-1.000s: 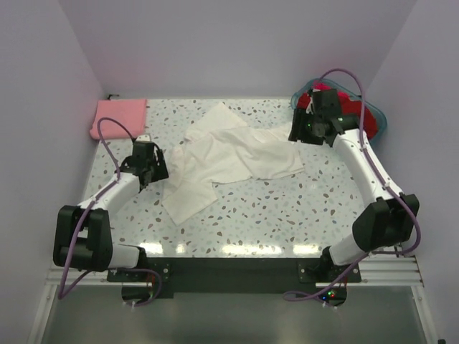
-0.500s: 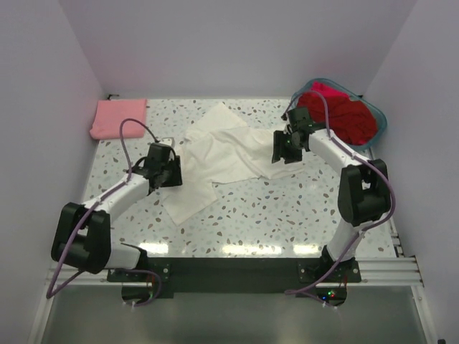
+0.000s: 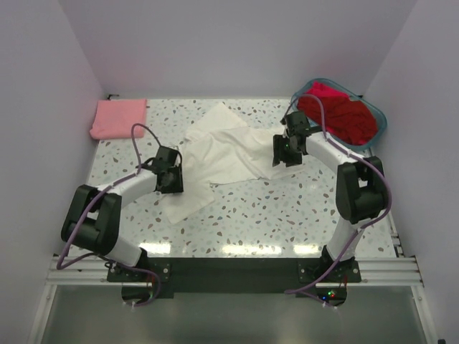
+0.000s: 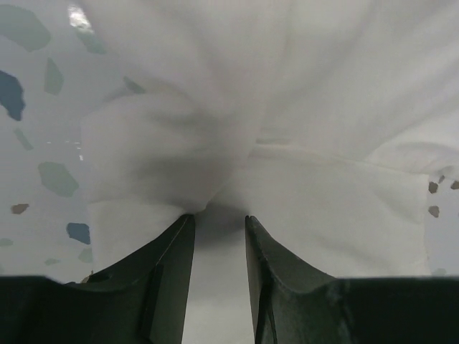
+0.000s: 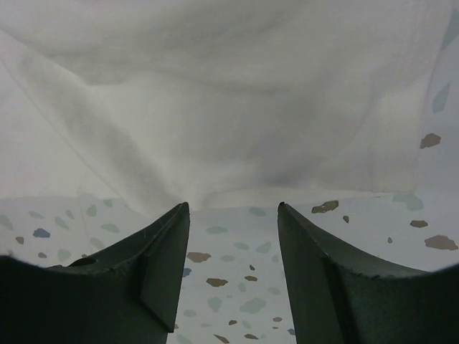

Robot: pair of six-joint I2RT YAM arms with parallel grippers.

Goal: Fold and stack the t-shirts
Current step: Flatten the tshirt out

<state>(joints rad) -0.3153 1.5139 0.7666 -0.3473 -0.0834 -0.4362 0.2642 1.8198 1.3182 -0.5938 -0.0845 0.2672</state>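
Observation:
A large white t-shirt (image 3: 228, 152) lies crumpled on the middle of the speckled table. My left gripper (image 3: 171, 179) is low over its left part. In the left wrist view the jaws (image 4: 219, 216) stand narrowly apart, with white cloth (image 4: 301, 93) under and between them. My right gripper (image 3: 281, 153) is at the shirt's right edge. In the right wrist view it (image 5: 233, 206) is open over bare table, with the cloth's edge (image 5: 215, 93) just past the tips. A folded pink t-shirt (image 3: 118, 118) lies at the back left. Red t-shirts (image 3: 338, 118) fill the basket.
A teal plastic basket (image 3: 381, 118) stands at the back right corner, close behind the right arm. Lilac walls close in the table on the left, back and right. The table's front strip (image 3: 272, 222) is bare speckled surface.
My left gripper has moved right onto the white shirt's left part. My right gripper has come away from the basket and down to the shirt's right edge.

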